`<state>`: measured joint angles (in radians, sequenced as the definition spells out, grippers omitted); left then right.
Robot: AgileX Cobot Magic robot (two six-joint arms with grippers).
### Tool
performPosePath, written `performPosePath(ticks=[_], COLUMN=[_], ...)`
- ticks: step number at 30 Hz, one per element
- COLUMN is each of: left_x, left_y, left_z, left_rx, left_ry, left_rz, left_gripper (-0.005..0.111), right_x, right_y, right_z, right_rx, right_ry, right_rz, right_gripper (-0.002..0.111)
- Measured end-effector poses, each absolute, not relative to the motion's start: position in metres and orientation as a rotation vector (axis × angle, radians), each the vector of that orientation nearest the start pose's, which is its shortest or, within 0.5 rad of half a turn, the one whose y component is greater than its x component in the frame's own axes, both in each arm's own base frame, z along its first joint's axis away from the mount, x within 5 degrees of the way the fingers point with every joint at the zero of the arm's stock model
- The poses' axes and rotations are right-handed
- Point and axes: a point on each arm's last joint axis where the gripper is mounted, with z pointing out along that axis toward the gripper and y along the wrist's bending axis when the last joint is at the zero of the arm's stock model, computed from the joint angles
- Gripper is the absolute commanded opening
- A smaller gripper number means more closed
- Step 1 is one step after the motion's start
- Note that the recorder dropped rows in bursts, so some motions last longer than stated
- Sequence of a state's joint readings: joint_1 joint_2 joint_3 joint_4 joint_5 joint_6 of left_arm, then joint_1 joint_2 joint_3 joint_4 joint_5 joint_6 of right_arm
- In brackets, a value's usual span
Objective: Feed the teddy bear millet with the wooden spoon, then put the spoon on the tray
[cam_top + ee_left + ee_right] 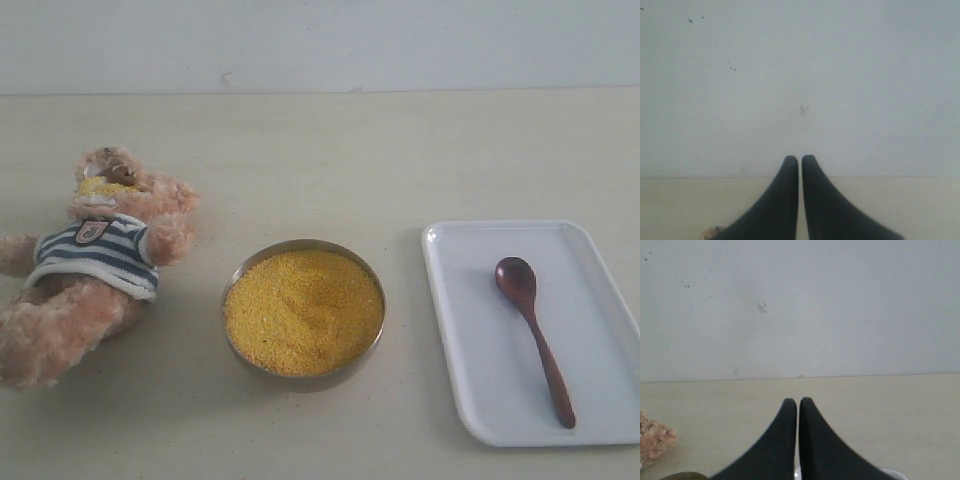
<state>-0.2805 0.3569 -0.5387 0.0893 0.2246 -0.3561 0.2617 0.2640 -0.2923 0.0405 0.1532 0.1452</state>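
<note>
No words or nos. can be read. The small curly tan plush teddy bear [90, 270] in a striped shirt has a little chest badge [92, 232], too blurry to read.

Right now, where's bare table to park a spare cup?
Widest: the table strip behind the metal bowl, from the teddy bear across to beyond the tray. Bowl-to-tray gap is narrow. On the tray, bare room either side of the wooden spoon.

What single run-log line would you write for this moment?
left gripper: shut, empty; right gripper: shut, empty; wooden spoon: on tray; millet: in bowl; teddy bear: lying, grains on muzzle
</note>
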Motion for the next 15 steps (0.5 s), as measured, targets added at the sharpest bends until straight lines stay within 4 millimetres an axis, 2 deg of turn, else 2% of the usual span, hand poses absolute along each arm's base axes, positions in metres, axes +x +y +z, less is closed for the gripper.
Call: performPosePath(ticks=[5,10,12,15], left_x=[0.072,0.061,0.057,0.057], left_y=[-0.019,-0.012,-0.007,-0.002], left_z=[0.35,0.347,0.336,0.307], left_rx=[-0.003,0.045,0.009,-0.047], left_ry=[1.532,1.48,1.471,1.505], left_rz=[-0.419,-0.282,-0.228,-0.152], left_gripper=[0.004,0.004,0.004,0.004], right_x=[0.072,0.072,0.072,0.072], right_y=[0.02,0.02,0.02,0.02], right_z=[0.281,0.281,0.281,0.281], right_rx=[-0.067,-0.067,-0.067,-0.067], right_ry=[1.618,1.618,1.618,1.618], right_rz=[0.351,0.351,0.351,0.351], right_gripper=[0.001,0.001,0.001,0.001])
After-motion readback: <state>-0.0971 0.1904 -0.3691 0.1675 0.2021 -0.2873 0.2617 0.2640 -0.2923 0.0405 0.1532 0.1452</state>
